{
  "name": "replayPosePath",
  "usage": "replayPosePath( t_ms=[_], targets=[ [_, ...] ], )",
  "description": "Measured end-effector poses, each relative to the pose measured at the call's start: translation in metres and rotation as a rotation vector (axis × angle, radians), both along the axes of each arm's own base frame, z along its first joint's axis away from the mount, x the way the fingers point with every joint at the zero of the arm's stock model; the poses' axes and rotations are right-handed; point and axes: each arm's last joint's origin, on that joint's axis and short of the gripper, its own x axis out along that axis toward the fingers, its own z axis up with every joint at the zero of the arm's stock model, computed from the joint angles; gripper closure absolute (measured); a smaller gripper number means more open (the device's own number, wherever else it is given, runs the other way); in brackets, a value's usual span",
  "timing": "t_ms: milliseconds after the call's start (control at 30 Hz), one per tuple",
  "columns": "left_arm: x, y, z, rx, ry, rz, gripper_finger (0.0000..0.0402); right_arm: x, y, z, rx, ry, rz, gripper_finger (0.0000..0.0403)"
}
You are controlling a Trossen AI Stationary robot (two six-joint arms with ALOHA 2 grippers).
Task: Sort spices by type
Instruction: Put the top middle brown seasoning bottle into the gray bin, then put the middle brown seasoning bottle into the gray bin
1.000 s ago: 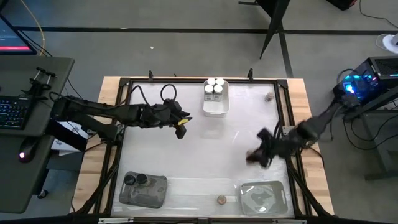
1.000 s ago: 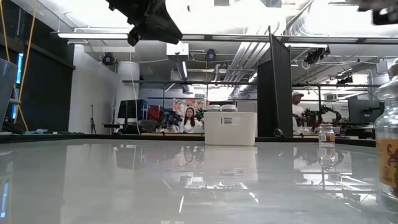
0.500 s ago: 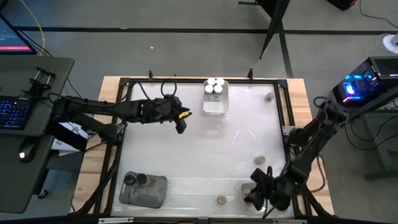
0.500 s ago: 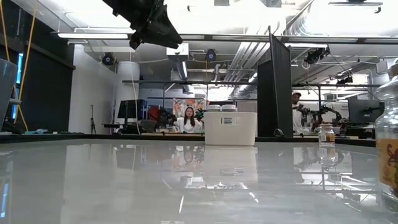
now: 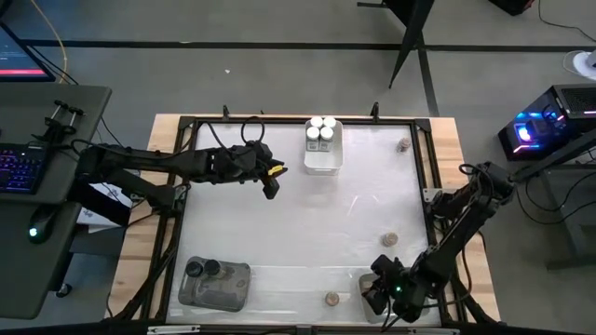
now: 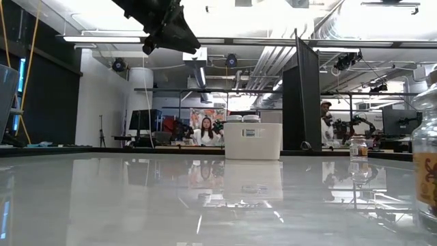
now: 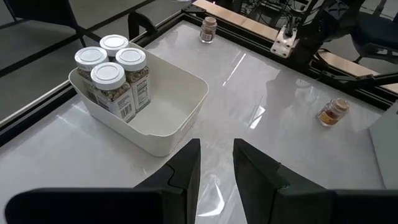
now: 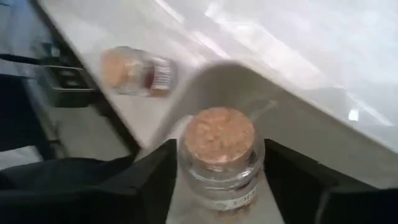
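Observation:
My right gripper (image 5: 380, 296) is low over the clear tray (image 5: 365, 277) at the table's near right, opening around a brown-topped jar (image 8: 219, 149). My left gripper (image 5: 271, 184) hangs above the table's far left, narrowly open with nothing between its fingers (image 7: 216, 163). Four white-topped jars (image 5: 321, 127) stand in the white tray (image 5: 323, 158) at the far middle. Brown-topped jars stand on the table at the far right (image 5: 404, 144), the right middle (image 5: 390, 239) and the near edge (image 5: 330, 299). Two black-topped jars (image 5: 203, 269) sit in the near-left tray (image 5: 233, 288). My right gripper has the brown-topped jar's glass sides (image 8: 186, 163) between its two fingers (image 8: 149, 183), just below the cork top. The fingers slant down at it from above. The jar stands upright between them; whether its base rests on the clear tray's floor is hidden.
The right arm (image 5: 456, 223) reaches along the table's right frame down to the near edge. In the low view a jar (image 6: 427, 164) looms at the right, close to the camera. People sit and stand in the room beyond the far edge. Bare tabletop (image 5: 307, 223) spreads across the middle.
My right gripper has swung from the table's right middle toward the near edge and gone down, tipping more steeply, and now stands over the clear tray with the brown-topped jar.

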Motion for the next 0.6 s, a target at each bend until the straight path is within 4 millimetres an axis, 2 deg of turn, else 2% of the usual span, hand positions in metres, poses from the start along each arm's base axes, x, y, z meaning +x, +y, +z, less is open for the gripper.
replayPosePath(
  t_ms=[167,367,500,600],
  targets=[
    [0.000,0.000,0.000,0.000,0.000,0.000,0.0318,-0.002,-0.005,0.000,-0.001,0.076,0.021,0.0120],
    [0.000,0.000,0.000,0.001,0.000,0.000,0.0318,-0.004,-0.006,0.004,0.035,0.117,0.045,0.0112],
    [0.000,0.000,0.000,0.001,0.001,0.001,0.0318,-0.011,-0.015,0.016,0.048,0.154,0.049,0.0111],
    [0.000,0.000,0.000,0.001,0.001,0.000,0.0318,-0.020,-0.026,0.030,0.095,0.203,-0.018,0.0111]
  ],
)
